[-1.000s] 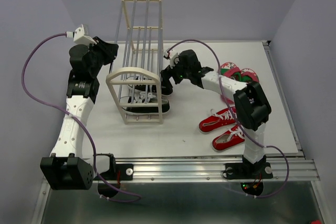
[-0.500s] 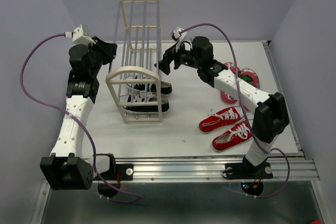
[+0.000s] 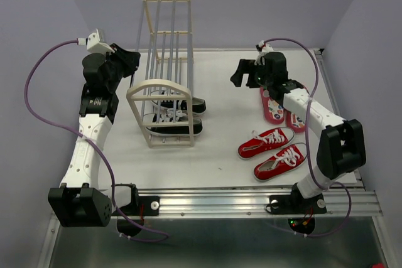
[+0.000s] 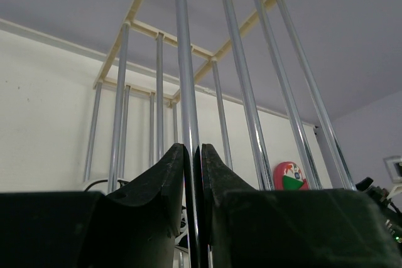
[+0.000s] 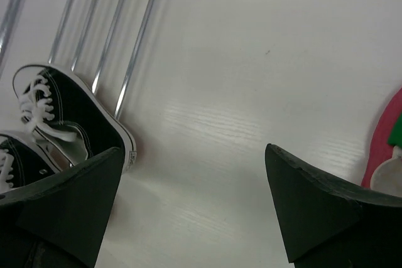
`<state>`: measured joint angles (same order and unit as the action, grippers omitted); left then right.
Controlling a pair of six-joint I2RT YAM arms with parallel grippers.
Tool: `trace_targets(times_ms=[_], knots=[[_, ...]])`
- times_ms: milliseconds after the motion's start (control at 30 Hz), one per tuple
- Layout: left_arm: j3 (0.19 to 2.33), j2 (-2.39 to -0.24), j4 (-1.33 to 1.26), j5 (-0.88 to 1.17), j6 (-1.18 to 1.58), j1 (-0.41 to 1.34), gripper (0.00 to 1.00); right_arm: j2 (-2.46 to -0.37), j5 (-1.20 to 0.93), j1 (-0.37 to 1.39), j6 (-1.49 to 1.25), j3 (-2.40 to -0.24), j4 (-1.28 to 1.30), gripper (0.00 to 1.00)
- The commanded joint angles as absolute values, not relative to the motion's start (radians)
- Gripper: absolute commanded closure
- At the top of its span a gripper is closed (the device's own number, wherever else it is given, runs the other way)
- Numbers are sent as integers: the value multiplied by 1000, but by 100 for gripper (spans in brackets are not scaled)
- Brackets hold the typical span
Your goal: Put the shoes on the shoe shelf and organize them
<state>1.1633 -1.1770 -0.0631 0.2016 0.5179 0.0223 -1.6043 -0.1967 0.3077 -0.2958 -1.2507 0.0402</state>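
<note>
Obs: left end effector (image 4: 193,150) clamped on 1 rod (image 4: 186,61) of the shoe shelf (image 3: 160,81). The right end effector (image 5: 193,149) has fingers apart, above the counter (image 3: 220,123). 2 black sneakers (image 3: 179,116) sit in the shelf's bottom tier. 2 red sneakers (image 3: 271,152) and the flip-flops (image 3: 276,106) lie on the counter.

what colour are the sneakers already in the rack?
The sneakers are black with white laces; clearest in the right wrist view.
</note>
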Motion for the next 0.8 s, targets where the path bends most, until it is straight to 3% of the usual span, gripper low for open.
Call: trace_targets(times_ms=[0, 433, 767], knots=[[1121, -1201, -6, 232, 439, 38, 85, -1621, -192, 339, -259, -1224, 139, 0], [1121, -1198, -6, 230, 436, 38, 85, -1939, -9, 566, -224, -1377, 196, 0], [1121, -1196, -5, 230, 439, 38, 85, -2011, -54, 603, -219, -1466, 206, 0]])
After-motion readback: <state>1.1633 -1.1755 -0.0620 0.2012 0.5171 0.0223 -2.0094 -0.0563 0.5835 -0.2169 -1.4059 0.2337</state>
